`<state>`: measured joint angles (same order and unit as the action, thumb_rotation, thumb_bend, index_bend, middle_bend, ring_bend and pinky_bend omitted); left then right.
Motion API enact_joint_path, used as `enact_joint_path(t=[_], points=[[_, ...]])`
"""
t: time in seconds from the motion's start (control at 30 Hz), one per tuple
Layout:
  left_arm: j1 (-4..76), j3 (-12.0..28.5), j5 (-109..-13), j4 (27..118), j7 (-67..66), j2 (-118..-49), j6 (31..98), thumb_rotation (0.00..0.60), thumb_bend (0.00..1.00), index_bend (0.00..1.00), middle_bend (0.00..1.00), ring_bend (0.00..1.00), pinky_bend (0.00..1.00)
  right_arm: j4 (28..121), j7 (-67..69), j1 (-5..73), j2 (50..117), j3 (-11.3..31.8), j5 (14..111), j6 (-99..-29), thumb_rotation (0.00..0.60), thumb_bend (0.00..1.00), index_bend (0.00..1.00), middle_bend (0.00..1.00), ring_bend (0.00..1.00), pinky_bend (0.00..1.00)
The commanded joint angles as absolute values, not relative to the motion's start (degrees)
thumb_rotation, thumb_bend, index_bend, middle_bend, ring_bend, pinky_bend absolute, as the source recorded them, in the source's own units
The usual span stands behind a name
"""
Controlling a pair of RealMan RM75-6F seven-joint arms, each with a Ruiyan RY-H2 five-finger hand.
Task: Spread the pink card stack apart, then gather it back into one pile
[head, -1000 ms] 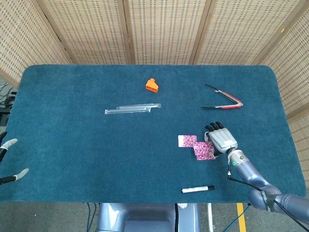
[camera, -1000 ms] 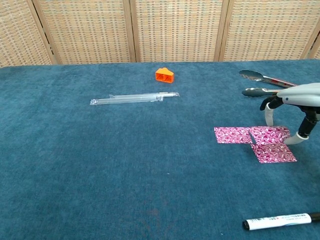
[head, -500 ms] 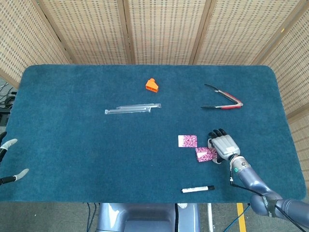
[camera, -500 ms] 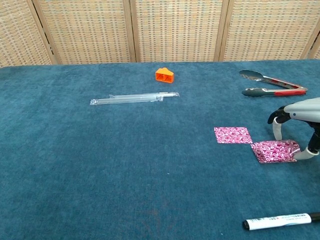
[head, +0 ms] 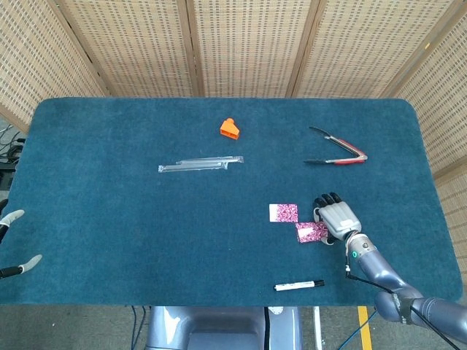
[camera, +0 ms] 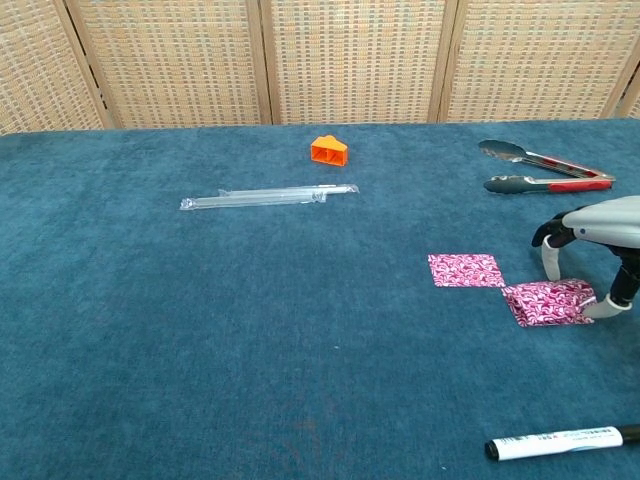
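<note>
Pink cards (camera: 546, 302) split in two on the blue table (camera: 250, 330): one card (camera: 466, 270) flat and alone, remainder just right of it, corner nearly touching, under fingertips (camera: 552, 270) of right hand (head: 337, 217), arched and pressing; left hand (head: 14, 240) barely visible at table edge, state undeterminable.

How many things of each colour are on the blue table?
Pink: 2, card and card pile
Orange: 1, block
Clear: 2, plastic sleeves
Silver and red: 1, tongs
White and black: 1, marker
Total: 7
</note>
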<state>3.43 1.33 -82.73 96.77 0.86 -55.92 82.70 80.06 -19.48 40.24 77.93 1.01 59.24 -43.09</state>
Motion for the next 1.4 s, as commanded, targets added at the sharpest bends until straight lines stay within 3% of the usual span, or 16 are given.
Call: enact_joint_path(t=[0.03,0.6,0.97,1.4], points=[[3.4,1.3,-82.7,96.7,0.9,-56.0,82.6,0.430,0.10,0.17,0.00,0.00,0.00,79.8,-19.3,40.3,78.1,1.1,59.3,-43.0,0.600,0.26,0.41,0.13,0.00,0.00],[3.5,1.4,-82.4,96.3,1.0,-56.1,82.3,0.430,0.10,0.17,0.00,0.00,0.00,78.8,-19.5,40.6,78.8,1.2,59.4,-42.6,0.600,0.26,0.39,0.12,0.00,0.00],[3.6,1.4,-82.3,96.1,1.2,-56.3,82.2,0.429,0.10,0.17,0.00,0.00,0.00,79.0,-19.5,40.7,78.4,1.4,59.5,-42.4,0.600,0.21,0.26,0.09,0.00,0.00],[3.6,1.5,-82.8,96.5,1.0,-56.1,82.5,0.428,0.10,0.17,0.00,0.00,0.00,83.0,-18.9,41.8,76.5,3.7,60.0,-43.7,0.600,0.21,0.25,0.09,0.00,0.00]])
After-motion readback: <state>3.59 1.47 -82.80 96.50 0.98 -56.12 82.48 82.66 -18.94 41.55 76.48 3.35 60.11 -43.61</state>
